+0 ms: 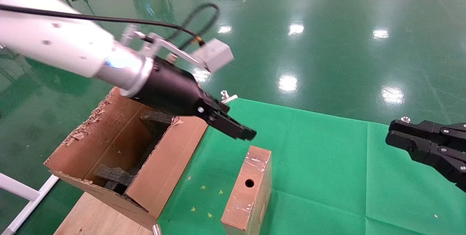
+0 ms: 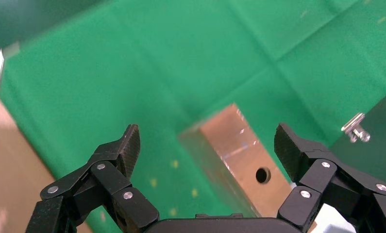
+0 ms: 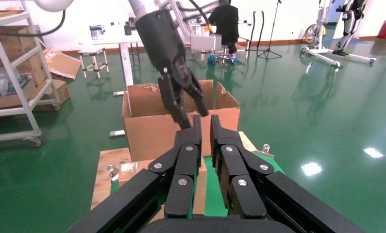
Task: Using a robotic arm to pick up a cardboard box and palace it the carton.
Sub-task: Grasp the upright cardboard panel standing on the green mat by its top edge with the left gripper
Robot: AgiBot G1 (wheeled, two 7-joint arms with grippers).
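Carton [image 1: 120, 155] sat at the robot's left, off the edge of the green cloth [image 1: 327, 162], flaps up and ragged, black foam blocks [image 1: 116, 178] visible inside. Cardboard box [image 1: 249, 187] stood on the cloth just beside the carton's near flap, narrow taped face up, a round hole [image 1: 249, 183] in that face. Left robotic arm [image 1: 54, 42] reached in from over the carton, its left gripper [image 2: 208, 145] hovering above the box's far end, not touching it; in the wrist view the fingers were spread wide and empty, with the box end between them but lower down. Right gripper [image 3: 205, 128] was parked at the cloth's right side, fingers nearly together, a narrow gap left, holding nothing. My read: step in hand was the approach, grasp not yet made. To do it well, I'd square the jaws across the box's thin dimension, centre them over the top face rather than the far end, and descend straight so both pads land together. Tape looked slick, so grip below the taped strip. Box stood tall and narrow, so an off-centre touch could tip it. Lift should clear the carton's flap before moving over.
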